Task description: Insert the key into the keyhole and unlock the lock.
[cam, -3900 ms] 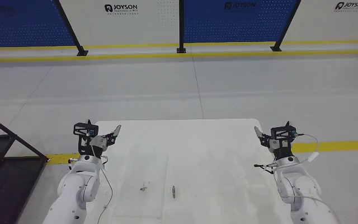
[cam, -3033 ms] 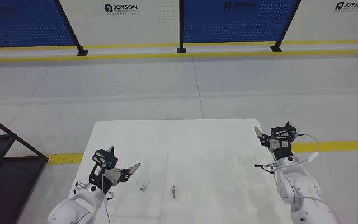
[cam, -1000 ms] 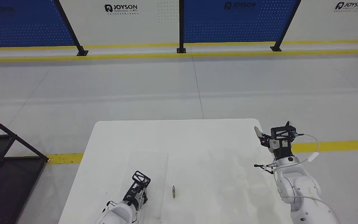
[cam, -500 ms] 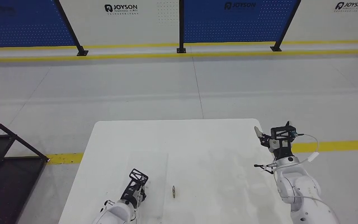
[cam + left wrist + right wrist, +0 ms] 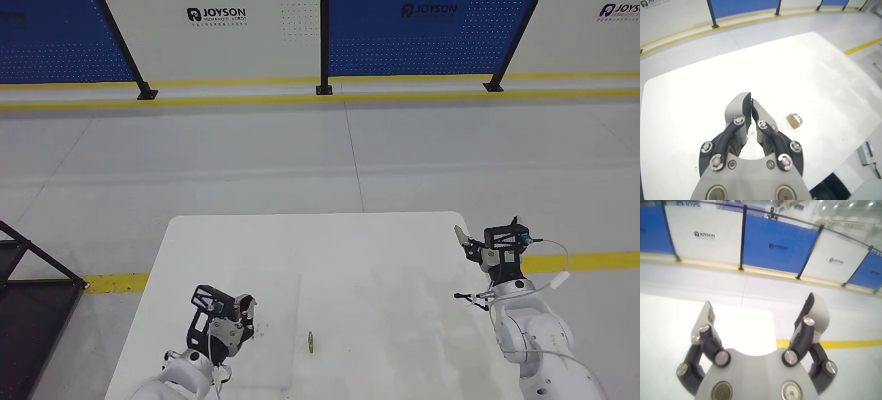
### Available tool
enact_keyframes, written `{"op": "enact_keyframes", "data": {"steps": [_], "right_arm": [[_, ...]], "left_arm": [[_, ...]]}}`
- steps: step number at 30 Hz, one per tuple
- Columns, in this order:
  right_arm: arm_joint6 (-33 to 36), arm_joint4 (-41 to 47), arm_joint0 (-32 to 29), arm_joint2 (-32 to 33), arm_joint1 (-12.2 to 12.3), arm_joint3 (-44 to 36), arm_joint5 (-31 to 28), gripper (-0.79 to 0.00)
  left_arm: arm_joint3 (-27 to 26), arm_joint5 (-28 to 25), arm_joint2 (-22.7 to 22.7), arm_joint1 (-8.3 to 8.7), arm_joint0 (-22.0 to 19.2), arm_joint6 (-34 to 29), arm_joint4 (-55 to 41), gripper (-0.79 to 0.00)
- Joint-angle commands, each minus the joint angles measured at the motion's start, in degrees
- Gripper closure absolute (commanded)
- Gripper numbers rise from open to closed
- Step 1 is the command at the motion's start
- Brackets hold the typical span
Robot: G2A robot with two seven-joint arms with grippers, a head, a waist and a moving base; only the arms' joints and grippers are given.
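A small brass padlock (image 5: 311, 342) (image 5: 794, 121) stands on edge on the white table (image 5: 350, 250) near the front edge. My left gripper (image 5: 245, 308) (image 5: 752, 103) hangs a little above the table, just left of the padlock, with its jaws pressed together. The key is pinched between the pads and almost wholly hidden by them. My right gripper (image 5: 468, 243) (image 5: 761, 311) stands open over the table's right edge, far from the lock, with nothing between its fingers.
Faint scuff marks (image 5: 752, 133) show on the table under the left gripper. The table's right edge and rounded far corner (image 5: 770, 313) lie below the right gripper. Blue and white barrier panels (image 5: 430, 30) stand far behind, across the floor.
The left gripper, earlier low on the table at the key's spot, has lifted and drawn back to the left with its jaws shut. The right arm has not moved.
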Motion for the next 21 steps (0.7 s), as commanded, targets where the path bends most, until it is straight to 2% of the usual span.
{"op": "enact_keyframes", "data": {"steps": [1, 3, 4, 5, 10, 14, 19, 21], "right_arm": [[0.0, 0.0, 0.0, 0.0, 0.0, 0.0, 0.0, -0.785], [-0.2, -0.6, 0.1, 0.3, 0.0, 0.0, 0.8, -0.785], [-0.4, -5.8, -0.2, 0.6, 0.0, 0.4, 4.7, -0.785], [0.2, -9.6, -0.8, -0.9, 0.0, 0.0, 6.0, -0.785], [4.7, -16.6, -4.0, -8.1, -0.5, -4.2, 4.3, -0.785], [7.9, -20.3, -7.4, -13.9, -0.6, -8.1, -0.8, -0.785], [13.6, -23.7, -9.9, -21.2, -0.7, -10.3, -8.4, -0.785], [14.8, -25.0, -10.2, -24.0, -0.9, -10.5, -9.3, -0.785]], "left_arm": [[0.4, -4.9, -2.4, 0.2, 1.2, 3.9, -3.7, 0.0], [0.8, -10.8, -4.0, 0.4, 1.8, 7.5, -7.0, 0.0], [1.2, -13.1, -4.9, 0.49, 1.9, 9.7, -8.1, 0.0], [1.7, -14.6, -5.7, 0.54, 2.0, 11.6, -8.5, 0.0], [4.0, -23.1, -6.5, 0.67, 2.6, 20.6, -9.2, 0.0], [6.8, -24.6, -6.2, 0.51, 2.2, 25.3, -11.7, 0.0], [7.4, -25.1, -6.3, 0.53, 1.9, 25.5, -12.1, 0.0], [7.4, -25.1, -6.3, 0.53, 1.9, 25.5, -12.1, 0.0]]}}
